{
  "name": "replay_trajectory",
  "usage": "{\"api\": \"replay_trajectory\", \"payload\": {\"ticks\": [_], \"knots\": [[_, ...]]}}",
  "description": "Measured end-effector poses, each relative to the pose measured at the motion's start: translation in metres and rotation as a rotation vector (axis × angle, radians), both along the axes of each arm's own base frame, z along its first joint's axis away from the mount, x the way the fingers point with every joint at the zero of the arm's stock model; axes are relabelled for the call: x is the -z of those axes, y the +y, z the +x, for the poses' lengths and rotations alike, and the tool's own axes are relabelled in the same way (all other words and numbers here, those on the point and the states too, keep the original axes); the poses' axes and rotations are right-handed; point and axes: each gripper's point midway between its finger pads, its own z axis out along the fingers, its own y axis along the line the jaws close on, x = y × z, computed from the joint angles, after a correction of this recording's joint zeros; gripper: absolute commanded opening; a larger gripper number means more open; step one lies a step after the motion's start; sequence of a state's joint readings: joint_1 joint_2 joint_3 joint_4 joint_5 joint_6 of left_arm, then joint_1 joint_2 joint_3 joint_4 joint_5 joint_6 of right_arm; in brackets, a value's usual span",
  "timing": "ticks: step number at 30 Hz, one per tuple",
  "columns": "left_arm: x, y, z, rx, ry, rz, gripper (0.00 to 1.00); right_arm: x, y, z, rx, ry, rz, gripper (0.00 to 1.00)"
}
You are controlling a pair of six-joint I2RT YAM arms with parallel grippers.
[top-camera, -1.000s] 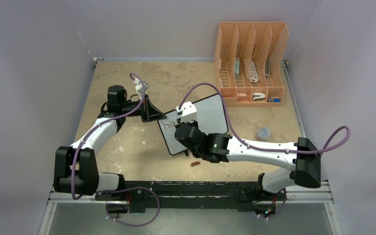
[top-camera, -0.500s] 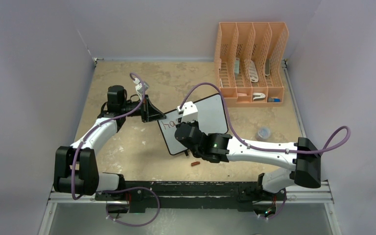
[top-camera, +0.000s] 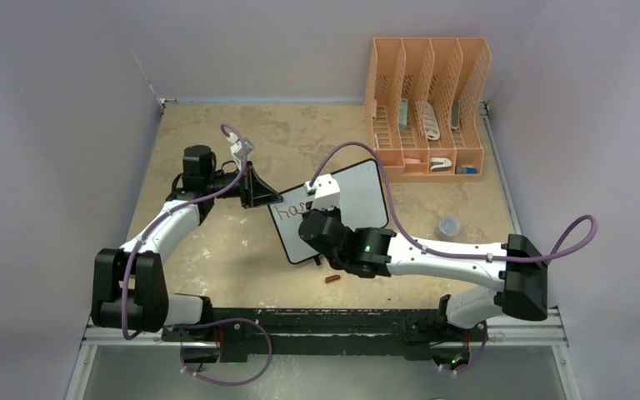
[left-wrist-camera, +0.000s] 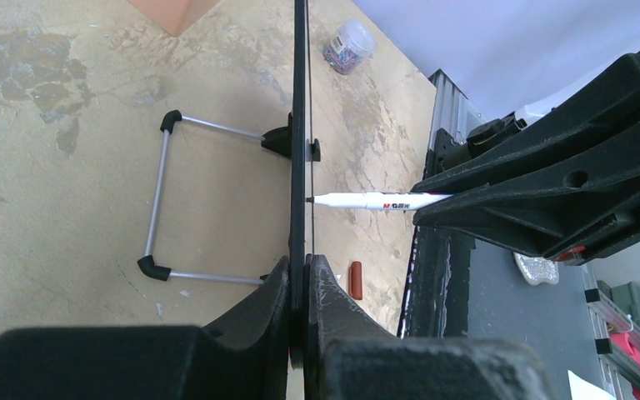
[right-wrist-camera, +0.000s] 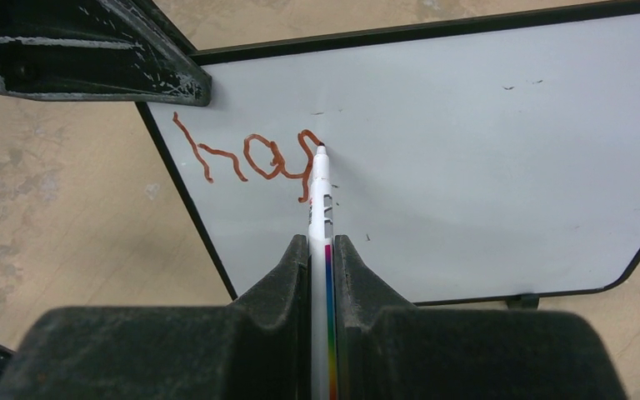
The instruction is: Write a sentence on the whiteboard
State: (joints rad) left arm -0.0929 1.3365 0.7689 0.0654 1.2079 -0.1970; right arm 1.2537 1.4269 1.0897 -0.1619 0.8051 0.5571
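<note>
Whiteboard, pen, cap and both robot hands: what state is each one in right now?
whiteboard: upright on its stand, mostly blank
sentence: just begun, about three letters
marker: uncapped, tip touching the whiteboard
cap: off, lying on the table
left gripper: jaws shut on the whiteboard's edge
right gripper: jaws shut on the marker

Bright even light, soft shadows; close foreground slightly blurred.

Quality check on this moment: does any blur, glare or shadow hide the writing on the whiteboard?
Right wrist view: sharp, no glare on the whiteboard; the lettering reads cleanly, with the marker tip at its last stroke. Top external view: even soft light, no blur, but the lettering is tiny. Left wrist view: whiteboard edge-on, so no writing shows; the left end effector looms dark in the foreground.
</note>
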Motion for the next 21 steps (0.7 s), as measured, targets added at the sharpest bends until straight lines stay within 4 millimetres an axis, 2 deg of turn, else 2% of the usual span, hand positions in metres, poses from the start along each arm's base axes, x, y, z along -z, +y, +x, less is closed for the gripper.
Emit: {"api": "replay_trajectory", "payload": {"ticks": [21], "knots": [[0.0002, 0.0000, 0.0001, 0.000, 0.001, 0.000, 0.00, 0.0029, -0.0026, -0.0007, 0.007, 0.007, -0.006, 0.00]]}}
